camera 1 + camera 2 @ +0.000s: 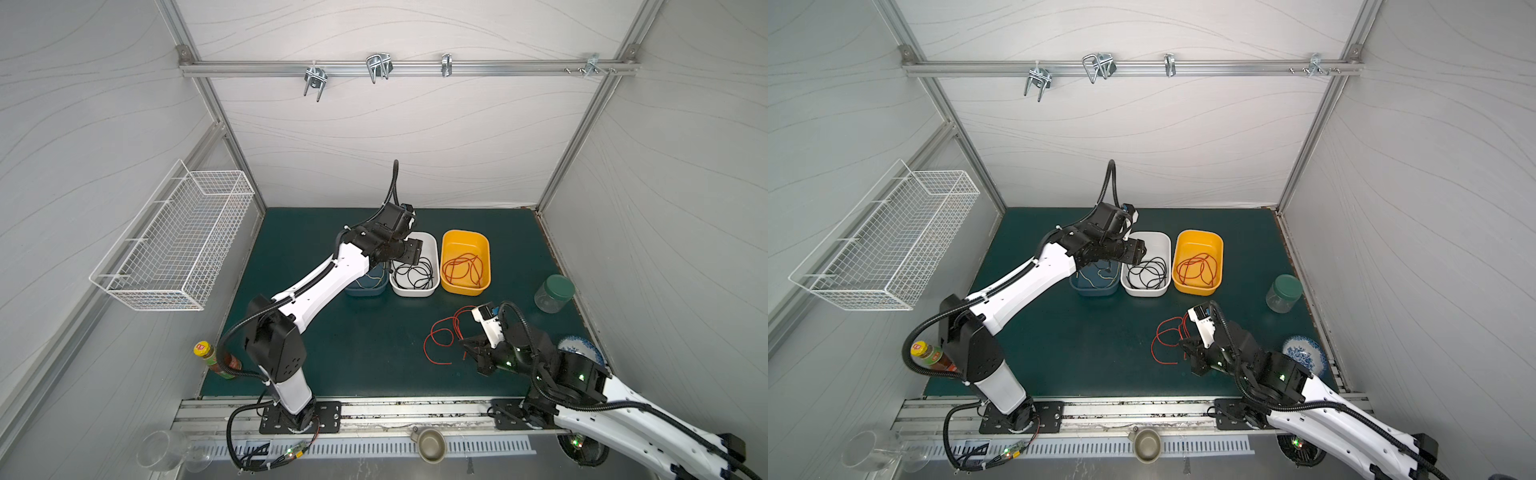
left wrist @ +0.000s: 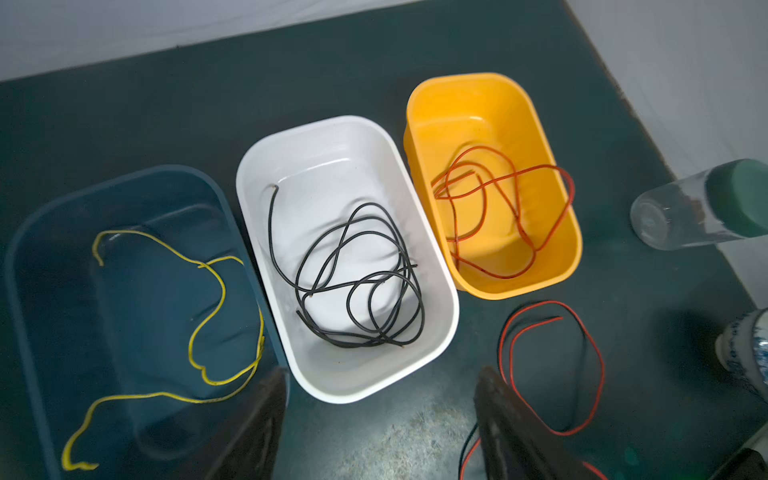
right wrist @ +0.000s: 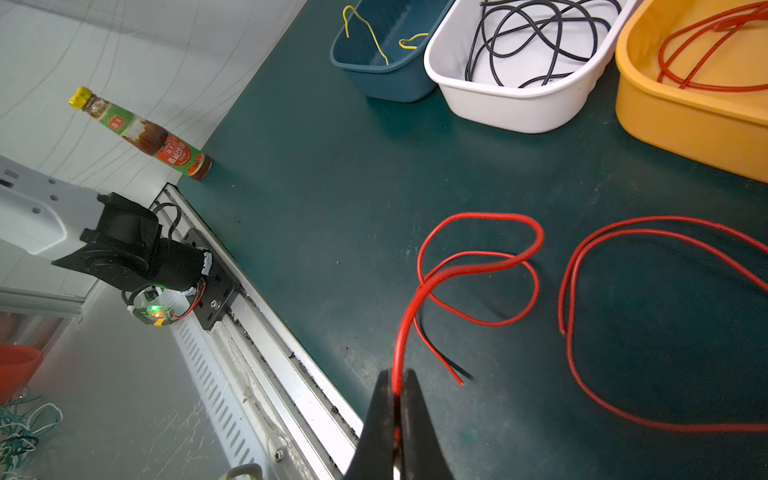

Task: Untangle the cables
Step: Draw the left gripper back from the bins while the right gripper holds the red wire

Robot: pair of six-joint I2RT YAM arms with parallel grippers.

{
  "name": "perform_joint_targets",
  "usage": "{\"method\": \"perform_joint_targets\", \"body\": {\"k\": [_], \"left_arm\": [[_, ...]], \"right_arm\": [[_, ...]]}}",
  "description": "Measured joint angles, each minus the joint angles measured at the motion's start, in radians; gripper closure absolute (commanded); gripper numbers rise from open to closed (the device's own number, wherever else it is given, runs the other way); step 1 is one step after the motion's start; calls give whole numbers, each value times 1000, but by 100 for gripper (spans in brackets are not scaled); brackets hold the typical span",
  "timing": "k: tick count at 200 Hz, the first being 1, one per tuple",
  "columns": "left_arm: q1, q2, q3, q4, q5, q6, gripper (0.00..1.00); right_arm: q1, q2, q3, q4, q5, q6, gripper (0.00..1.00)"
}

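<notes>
The cables are sorted by colour. A yellow cable [image 2: 223, 293] lies in the blue bin [image 2: 25, 270], a black cable [image 2: 270, 224] is coiled in the white bin [image 2: 332, 124], and a red cable [image 2: 540, 167] sits in the yellow bin [image 2: 478, 79]. Another red cable [image 3: 490, 215] lies in loops on the green mat in front of the yellow bin. My right gripper [image 3: 399, 386] is shut on one strand of it, low over the mat [image 1: 463, 343]. My left gripper [image 2: 380, 399] hangs open above the blue and white bins [image 1: 409, 253], with nothing between its fingers.
A glass jar with a green lid [image 1: 555, 293] and a blue-patterned bowl [image 1: 582, 349] stand at the mat's right edge. A sauce bottle [image 1: 216, 359] stands at the front left corner. A wire basket [image 1: 174, 249] hangs on the left wall. A metal cup [image 1: 430, 442] sits on the front rail.
</notes>
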Motion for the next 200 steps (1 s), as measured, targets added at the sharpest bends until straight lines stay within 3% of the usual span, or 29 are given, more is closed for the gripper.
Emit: {"method": "perform_joint_targets", "body": {"k": [46, 134, 162, 200], "left_arm": [[0, -278, -117, -6, -55, -42, 1], [0, -848, -669, -79, -335, -104, 0], [0, -936, -790, -79, -418, -118, 0], [0, -942, -828, -65, -480, -121, 0]], "right_arm": [[0, 5, 22, -23, 15, 11, 100], [0, 6, 29, -34, 21, 18, 100], [0, 18, 29, -35, 26, 18, 100], [0, 38, 57, -48, 53, 19, 100]]}}
